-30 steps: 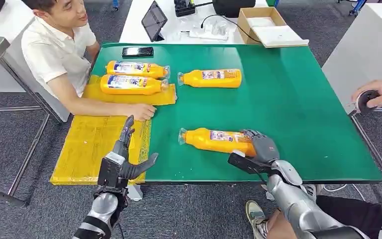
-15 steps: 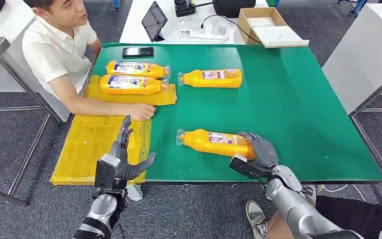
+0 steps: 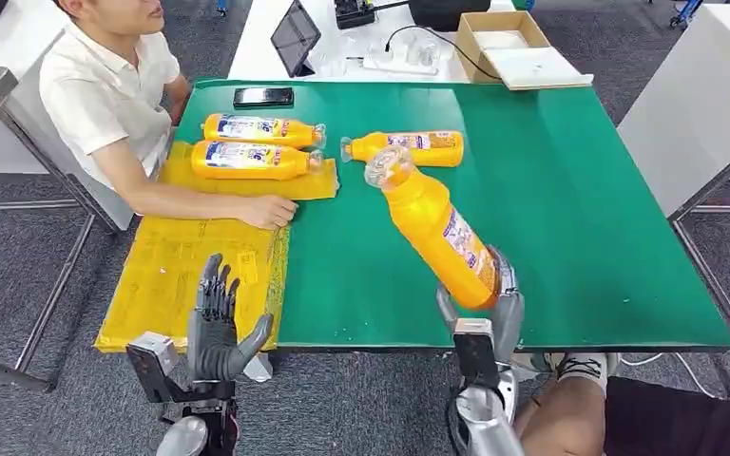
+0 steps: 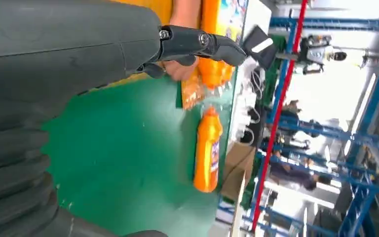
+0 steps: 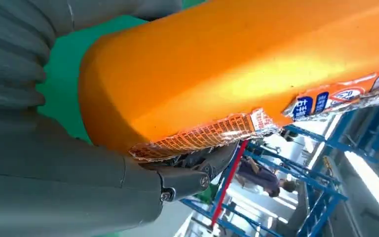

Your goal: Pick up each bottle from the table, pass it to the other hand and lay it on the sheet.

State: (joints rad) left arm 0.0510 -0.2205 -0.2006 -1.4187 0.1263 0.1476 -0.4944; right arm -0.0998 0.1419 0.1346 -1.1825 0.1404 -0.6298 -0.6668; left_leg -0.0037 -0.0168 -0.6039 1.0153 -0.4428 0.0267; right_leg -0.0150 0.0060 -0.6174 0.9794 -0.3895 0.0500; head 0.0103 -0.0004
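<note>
We see our right hand (image 3: pixel 483 309) gripping the orange plastic bottle (image 3: pixel 437 228) by its base, cap end tilted up beyond the fingers (image 3: pixel 506 275). Left hand (image 3: pixel 217 328) holds nothing, fingers spread wide near the yellow sheet (image 3: pixel 166 275).

Bright orange bottle (image 3: pixel 437 228) with a blue, white and red label and clear cap, dark grey right hand (image 3: pixel 494 309), green table (image 3: pixel 580 190), yellow sheet (image 3: pixel 171 275), black phone (image 3: pixel 263 97), brown cardboard box (image 3: pixel 494 38)

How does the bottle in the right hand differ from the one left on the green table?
The held bottle is lifted and tilted, cap end up, gripped at its base by the right hand. The far bottle lies flat on the table, untouched, cap end pointing toward the yellow sheet. Both are orange with labels.
</note>
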